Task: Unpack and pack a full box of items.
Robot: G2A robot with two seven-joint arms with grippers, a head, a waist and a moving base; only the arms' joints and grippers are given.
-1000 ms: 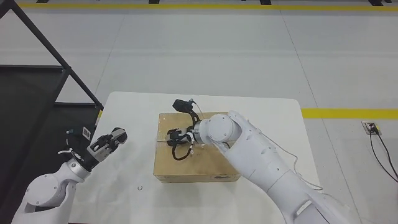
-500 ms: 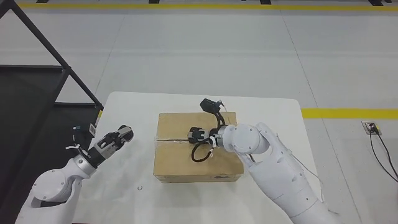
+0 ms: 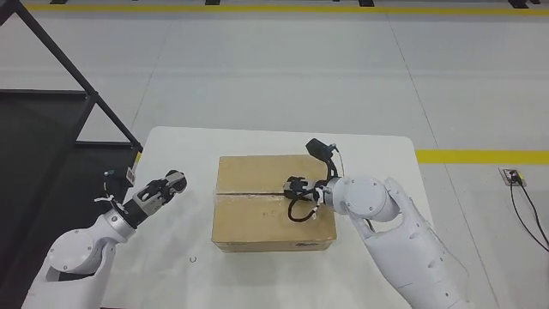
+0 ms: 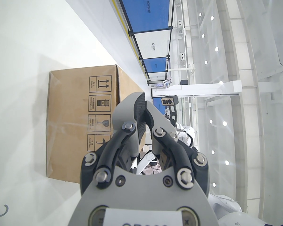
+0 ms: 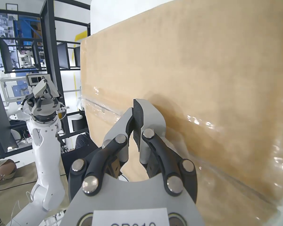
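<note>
Atop box [image 3: 257,219], right pincer [image 3: 297,196], clenched empty, slid rightward along taped seam [image 3: 249,193]; left pincer [image 3: 175,179] clenched, edged nearer.

Looking down from above the arms onto counter [image 3: 180,150] and box [image 3: 249,172]. From the left wrist, low over the counter, facing the box's printed wall. From the right wrist, close over its taped top. Shared throughout: the box.

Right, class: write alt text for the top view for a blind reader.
A closed, taped cardboard box sits on a white table. The right end effector, shut, is over its top seam; the left end effector, shut, hovers beside it.
</note>
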